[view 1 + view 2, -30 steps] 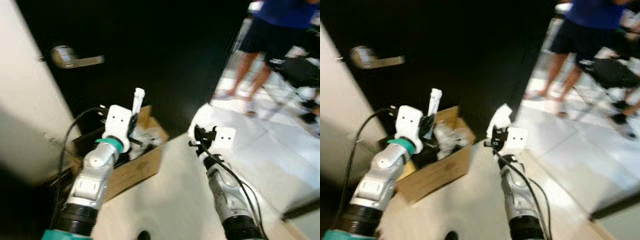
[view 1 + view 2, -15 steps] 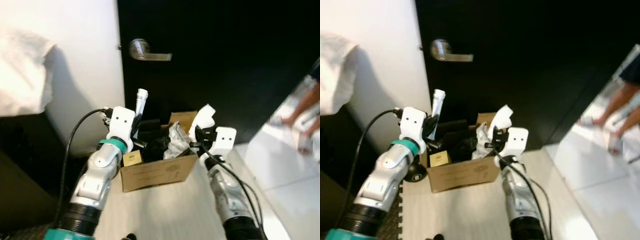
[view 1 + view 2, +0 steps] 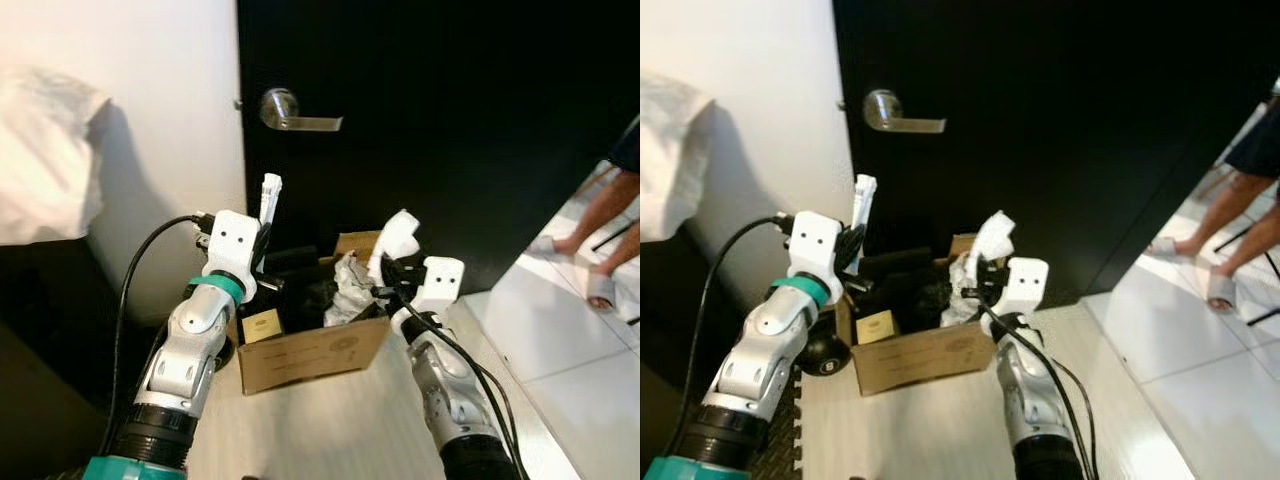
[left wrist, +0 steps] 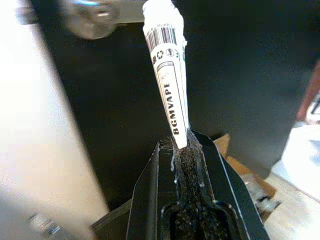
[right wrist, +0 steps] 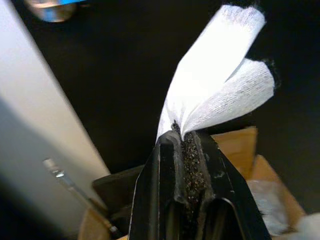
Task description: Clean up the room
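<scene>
An open cardboard box [image 3: 318,352] with dark and crumpled white rubbish inside stands on the floor against a black door [image 3: 440,120]. My left gripper [image 4: 181,145] is shut on a flattened white tube [image 4: 169,70] with a barcode, held upright above the box's left end [image 3: 268,195]. My right gripper [image 5: 183,136] is shut on a folded white cloth [image 5: 215,75], raised over the box's right end [image 3: 396,235].
The door has a silver lever handle [image 3: 290,112]. A white wall [image 3: 130,120] lies to the left, with a pale cloth bundle [image 3: 40,160] on dark furniture. A black ball [image 3: 822,352] sits beside the box. A person's legs in sandals [image 3: 600,240] stand on white tiles at right.
The view has steadied on the door and box after swinging left. Both grippers keep hold of their items, which have shifted slightly left over the box.
</scene>
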### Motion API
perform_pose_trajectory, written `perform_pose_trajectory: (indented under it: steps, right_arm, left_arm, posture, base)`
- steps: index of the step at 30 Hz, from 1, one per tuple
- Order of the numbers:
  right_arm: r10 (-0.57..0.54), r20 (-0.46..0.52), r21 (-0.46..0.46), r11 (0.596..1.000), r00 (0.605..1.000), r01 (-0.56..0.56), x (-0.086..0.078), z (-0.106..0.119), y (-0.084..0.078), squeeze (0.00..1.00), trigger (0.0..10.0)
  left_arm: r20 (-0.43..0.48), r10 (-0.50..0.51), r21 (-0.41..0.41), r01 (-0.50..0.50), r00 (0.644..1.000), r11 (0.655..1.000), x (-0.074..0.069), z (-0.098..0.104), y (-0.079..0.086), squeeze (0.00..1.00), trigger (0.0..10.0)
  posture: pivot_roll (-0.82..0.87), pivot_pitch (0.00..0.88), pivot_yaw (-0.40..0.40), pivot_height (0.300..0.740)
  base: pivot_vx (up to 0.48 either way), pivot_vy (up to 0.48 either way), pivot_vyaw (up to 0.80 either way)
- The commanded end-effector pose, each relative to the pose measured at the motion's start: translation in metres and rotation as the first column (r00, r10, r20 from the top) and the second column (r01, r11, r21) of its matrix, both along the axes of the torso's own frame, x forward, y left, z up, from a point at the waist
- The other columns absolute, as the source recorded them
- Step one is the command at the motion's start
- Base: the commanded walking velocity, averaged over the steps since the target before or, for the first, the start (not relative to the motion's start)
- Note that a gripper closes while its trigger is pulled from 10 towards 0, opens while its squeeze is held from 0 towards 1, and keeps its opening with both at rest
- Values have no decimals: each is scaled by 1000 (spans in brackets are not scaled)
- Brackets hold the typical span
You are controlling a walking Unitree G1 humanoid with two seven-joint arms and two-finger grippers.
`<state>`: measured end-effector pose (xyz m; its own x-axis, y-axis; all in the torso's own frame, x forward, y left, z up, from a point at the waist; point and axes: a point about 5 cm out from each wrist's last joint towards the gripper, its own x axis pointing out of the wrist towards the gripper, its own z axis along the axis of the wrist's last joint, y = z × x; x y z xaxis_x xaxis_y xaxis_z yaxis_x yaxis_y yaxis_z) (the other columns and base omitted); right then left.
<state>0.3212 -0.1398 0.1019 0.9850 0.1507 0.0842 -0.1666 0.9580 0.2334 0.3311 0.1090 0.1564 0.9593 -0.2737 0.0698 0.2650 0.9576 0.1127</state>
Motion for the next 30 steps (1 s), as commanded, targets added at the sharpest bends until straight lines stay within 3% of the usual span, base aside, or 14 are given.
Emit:
perform_pose_trajectory:
  steps: [1,19,23,26,27,29,30]
  right_arm:
    - [-17,-14,6,1000,1000,17,-1,-4,-3,0,10000]
    - [-10,-27,0,1000,1000,10,-3,-7,-2,0,10000]
    - [-7,-31,-2,1000,999,7,-2,-8,-2,0,10000]
    - [0,-57,-12,1000,998,-1,-4,-14,-3,0,10000]
    - [0,-57,-12,1000,998,-1,-4,-14,-3,0,10000]
    - [13,-112,-43,999,994,-18,-9,-29,-5,0,10000]
    - [16,-148,-64,998,989,-26,-13,-38,-7,0,10000]
  left_arm:
    - [-1,-18,6,18,1000,1000,-1,-1,-4,0,10000]
    - [-2,-18,9,18,1000,1000,-1,-3,-4,0,10000]
    - [-35,-28,23,29,999,999,-1,-10,-4,0,10000]
    - [-83,-99,124,109,992,986,-6,-26,-7,0,10000]
    - [-83,-99,124,109,992,986,-6,-26,-7,0,10000]
    - [-199,-155,317,214,968,924,-16,-62,-9,0,10000]
    - [-274,-171,372,269,946,889,-22,-80,-8,0,10000]
  posture:
    - [45,0,12,740]
    - [50,0,9,740]
    - [50,0,7,740]
    - [51,0,7,740]
    - [51,0,7,740]
    - [47,0,7,740]
    - [47,0,7,740]
  base:
    - [424,0,0]
    - [415,0,0]
    - [169,0,0]
    - [0,0,0]
    - [0,0,0]
    - [0,0,0]
    - [0,0,0]
